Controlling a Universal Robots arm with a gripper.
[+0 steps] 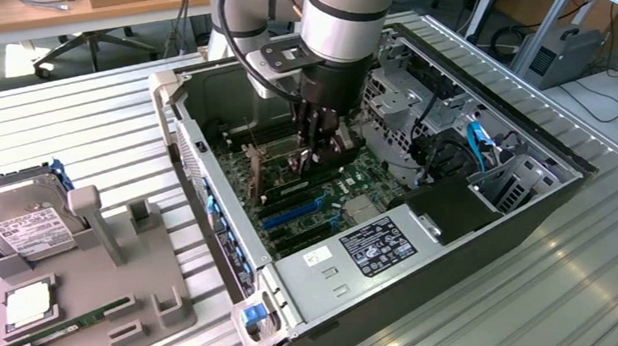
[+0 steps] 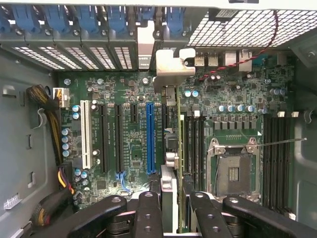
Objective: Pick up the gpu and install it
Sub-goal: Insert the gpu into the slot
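One gpu (image 2: 177,129), one open computer case (image 1: 180,109), one pincer (image 1: 319,151).
I see the gpu edge-on: a thin green board with a silver bracket at one end, upright over the motherboard (image 1: 334,196) inside the case, centre of the exterior view. My pincer is closed partway, clamping the card between its fingers.
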